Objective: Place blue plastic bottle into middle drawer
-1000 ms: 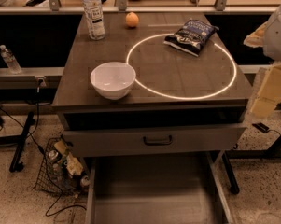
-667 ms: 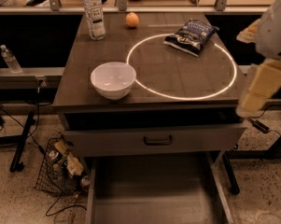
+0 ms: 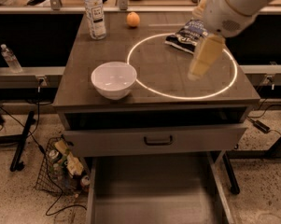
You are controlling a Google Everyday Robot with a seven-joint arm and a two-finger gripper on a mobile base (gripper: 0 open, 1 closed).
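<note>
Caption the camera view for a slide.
Hand hovers above the lit ring; blue plastic bottle stands at the back near the orange; middle drawer is pulled out below.

Blue plastic bottle (image 3: 94, 12) upright at tabletop's (image 3: 79, 64) back-left corner, middle drawer (image 3: 154, 192) open below, gripper (image 3: 198, 69) above tabletop's right

The arm (image 3: 238, 3) runs off the top edge, its gripper (image 3: 197, 71) over the right side of the table (image 3: 84, 78) hides part of the snack bag (image 3: 183, 36), and the bottom edge cuts off the open drawer (image 3: 154, 197).
</note>
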